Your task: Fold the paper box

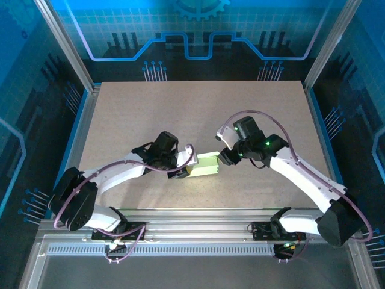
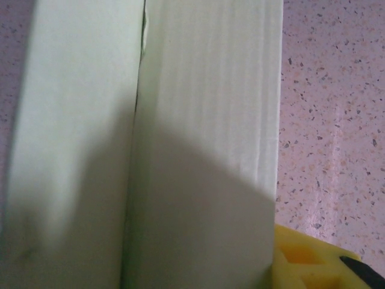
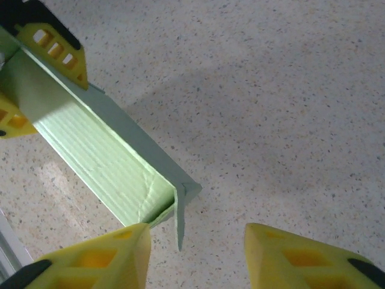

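Note:
The paper box (image 1: 204, 163) is a slim pale lime-green box lying across the table's middle, between the two arms. My left gripper (image 1: 183, 171) is shut on its left end. In the right wrist view the left gripper's yellow fingers (image 3: 57, 48) clamp the box (image 3: 102, 150) from both sides. In the left wrist view the box (image 2: 204, 120) is very close, with one yellow finger (image 2: 307, 259) beside it. My right gripper (image 3: 195, 259) is open at the box's right end. A loose end flap (image 3: 180, 220) stands up between its fingers, and its left finger (image 3: 96, 259) is at the box's corner.
The speckled beige table (image 1: 198, 108) has free room behind and on both sides of the box. A metal rail (image 1: 198, 220) runs along the near edge by the arm bases. Blue walls enclose the back and sides.

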Robot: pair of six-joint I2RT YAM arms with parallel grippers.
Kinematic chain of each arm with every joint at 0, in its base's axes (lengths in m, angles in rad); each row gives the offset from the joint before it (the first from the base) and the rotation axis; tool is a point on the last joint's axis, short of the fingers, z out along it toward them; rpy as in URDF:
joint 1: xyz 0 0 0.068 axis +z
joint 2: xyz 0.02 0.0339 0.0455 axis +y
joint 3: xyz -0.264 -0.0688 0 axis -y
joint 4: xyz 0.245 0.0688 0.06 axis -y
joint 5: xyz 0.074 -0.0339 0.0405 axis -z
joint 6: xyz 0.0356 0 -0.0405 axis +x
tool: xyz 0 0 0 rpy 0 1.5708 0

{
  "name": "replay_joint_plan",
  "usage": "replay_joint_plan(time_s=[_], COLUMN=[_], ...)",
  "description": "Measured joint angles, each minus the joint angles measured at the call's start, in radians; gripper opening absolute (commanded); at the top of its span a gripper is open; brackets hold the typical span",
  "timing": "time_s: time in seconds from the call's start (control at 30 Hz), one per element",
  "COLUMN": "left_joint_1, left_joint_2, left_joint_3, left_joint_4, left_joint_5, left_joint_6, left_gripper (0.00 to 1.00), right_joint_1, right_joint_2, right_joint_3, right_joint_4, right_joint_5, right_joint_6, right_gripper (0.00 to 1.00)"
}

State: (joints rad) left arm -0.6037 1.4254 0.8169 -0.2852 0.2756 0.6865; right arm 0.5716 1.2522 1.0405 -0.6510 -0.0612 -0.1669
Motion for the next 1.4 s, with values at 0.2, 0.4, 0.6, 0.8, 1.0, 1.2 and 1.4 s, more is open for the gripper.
replay_joint_plan(time_s=[0.2,0.4,0.6,0.8,1.0,1.2,1.4], left_joint_1=[0.0,0.0,0.0,0.0,0.0,0.0,-0.001], left_joint_2=[0.03,0.03,0.035,0.035,0.035,0.037,0.043], left_joint_3=[0.016,0.016,0.016,0.016,0.016,0.016,0.016], left_joint_4=[-0.027,-0.026,-0.028,-0.028,-0.033,-0.026,-0.005], left_joint_5=[0.011,0.011,0.01,0.01,0.01,0.01,0.009], left_joint_6=[0.0,0.0,0.001,0.003,0.006,-0.001,-0.008], left_gripper=[0.38,0.38,0.38,0.38,0.38,0.41,0.41], right_joint_1=[0.017,0.018,0.018,0.018,0.016,0.018,0.042], right_joint_2=[0.057,0.117,0.136,0.136,0.142,0.148,0.155], right_joint_3=[0.034,0.065,0.067,0.067,0.067,0.084,0.107], right_joint_4=[-0.007,-0.034,-0.066,-0.096,-0.104,-0.109,-0.124], right_joint_5=[-0.024,-0.027,-0.024,-0.024,-0.018,-0.003,0.044], right_joint_6=[-0.027,-0.046,-0.06,-0.08,-0.077,0.013,0.19], right_gripper=[0.29,0.24,0.25,0.14,0.0,0.0,0.0])
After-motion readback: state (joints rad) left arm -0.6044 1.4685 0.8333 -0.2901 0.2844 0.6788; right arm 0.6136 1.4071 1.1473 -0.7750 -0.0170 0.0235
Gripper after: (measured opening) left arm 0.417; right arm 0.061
